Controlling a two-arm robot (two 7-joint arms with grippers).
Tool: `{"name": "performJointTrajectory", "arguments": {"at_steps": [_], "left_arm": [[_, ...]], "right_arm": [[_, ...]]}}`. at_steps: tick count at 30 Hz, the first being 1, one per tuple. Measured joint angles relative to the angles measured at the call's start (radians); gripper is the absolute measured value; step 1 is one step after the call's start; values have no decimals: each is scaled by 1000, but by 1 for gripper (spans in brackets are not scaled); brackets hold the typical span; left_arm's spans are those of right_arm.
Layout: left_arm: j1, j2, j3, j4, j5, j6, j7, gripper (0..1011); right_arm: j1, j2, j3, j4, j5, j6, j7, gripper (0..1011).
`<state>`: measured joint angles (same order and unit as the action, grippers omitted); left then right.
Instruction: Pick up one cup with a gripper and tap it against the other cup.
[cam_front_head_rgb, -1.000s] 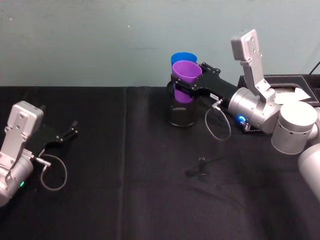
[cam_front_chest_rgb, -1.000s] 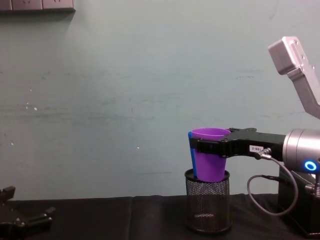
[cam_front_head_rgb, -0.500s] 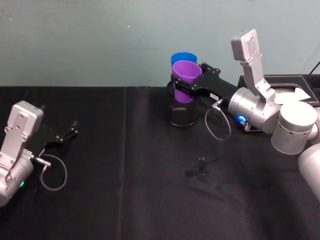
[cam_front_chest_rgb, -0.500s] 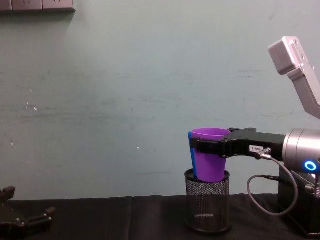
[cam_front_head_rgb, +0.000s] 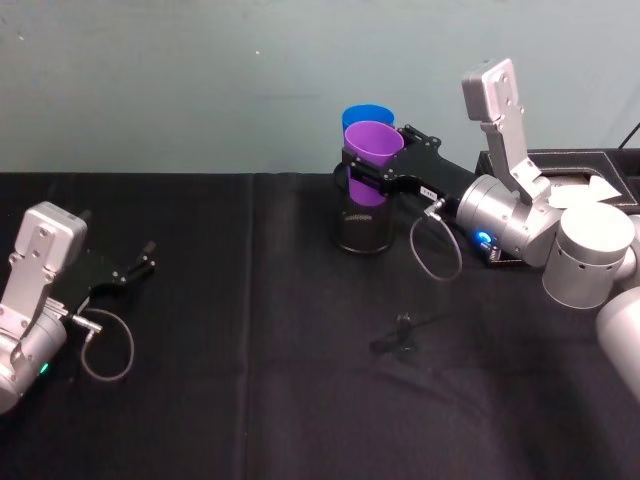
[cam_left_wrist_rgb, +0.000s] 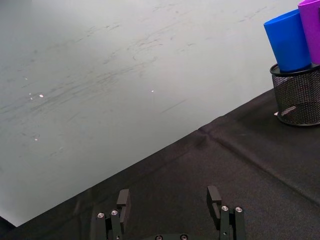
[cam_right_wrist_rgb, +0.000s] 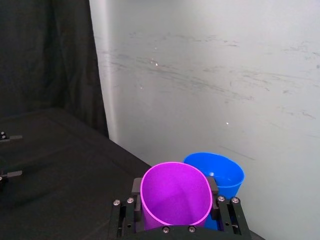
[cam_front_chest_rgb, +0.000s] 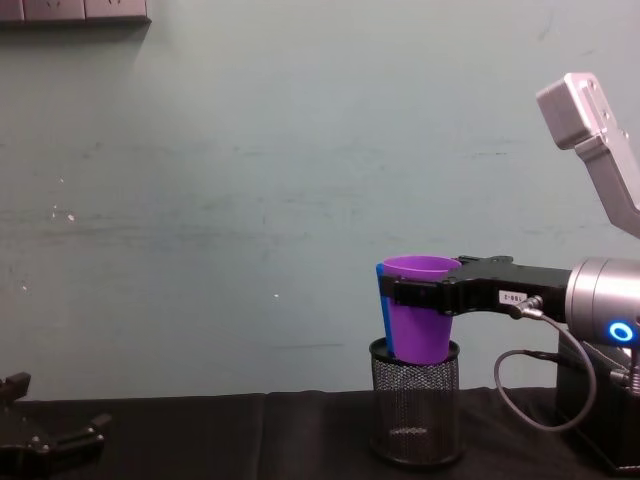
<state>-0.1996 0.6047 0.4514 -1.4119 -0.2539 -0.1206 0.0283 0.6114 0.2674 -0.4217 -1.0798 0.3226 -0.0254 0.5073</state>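
Near the upper centre of the head view, the right gripper has its jaws closed around the upright purple plastic tumbler, the bright blue plastic tumbler stands just behind it, toward the top of the frame, and the left gripper, jaws open and empty, lies at the lower left.

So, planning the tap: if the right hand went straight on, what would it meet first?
Probably the blue cup, directly beyond the purple cup the right hand grips; they may already touch.
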Motion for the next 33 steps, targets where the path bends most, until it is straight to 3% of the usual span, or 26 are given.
{"name": "performJointTrajectory", "arguments": {"at_steps": [27,33], "left_arm": [[0,0,0,0,0,0,0,1000],[0,0,0,0,0,0,0,1000]], "right_arm": [[-1,1,0,-1,0,-4,2,739],[-31,20,-5,-37,-2,-31,21,741]]}}
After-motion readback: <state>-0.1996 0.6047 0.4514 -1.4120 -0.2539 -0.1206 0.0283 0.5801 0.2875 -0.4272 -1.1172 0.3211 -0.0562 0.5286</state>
